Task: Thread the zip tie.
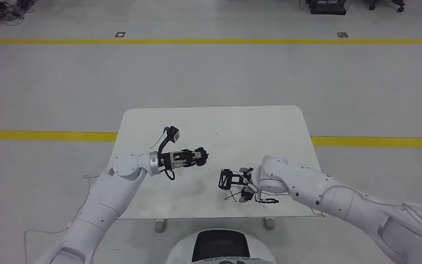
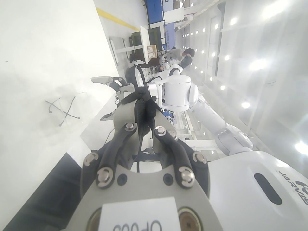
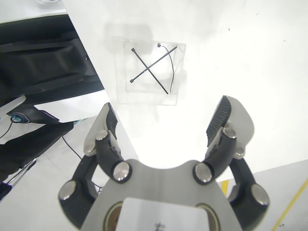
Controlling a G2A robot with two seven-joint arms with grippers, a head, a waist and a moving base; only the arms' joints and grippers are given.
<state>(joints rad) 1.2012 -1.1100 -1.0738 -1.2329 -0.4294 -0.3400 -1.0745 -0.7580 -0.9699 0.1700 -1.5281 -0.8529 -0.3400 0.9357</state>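
1. Threading has not begun, as I read it; three ties (image 3: 149, 67) lie loose in a clear tray (image 3: 146, 103); two are crossed and a thinner one curves beside them; none is passed through its own head.
2. The right hand (image 3: 166, 115) hangs above the tabletop (image 1: 217, 125) near the tray but apart from it; its jaws are wide open and it holds nothing.
3. The left hand (image 1: 202, 156) sits over the middle of the tabletop, well apart from the tray; its fingers meet, and no tie shows between them.
4. The whole job looks to be left: lift one tie out, hold its head with one hand and its tail with the other, then feed the tail through the head; the crossed pair may drag each other when one is lifted.
5. The tabletop is white with rounded corners and a few dark specks; the tray stands near its near edge, on the right arm's side.
6. The floor (image 1: 66, 86) is pale grey, crossed by yellow lines (image 1: 211, 41); the left wrist view shows more tables and blue equipment far off under rows of ceiling lights.
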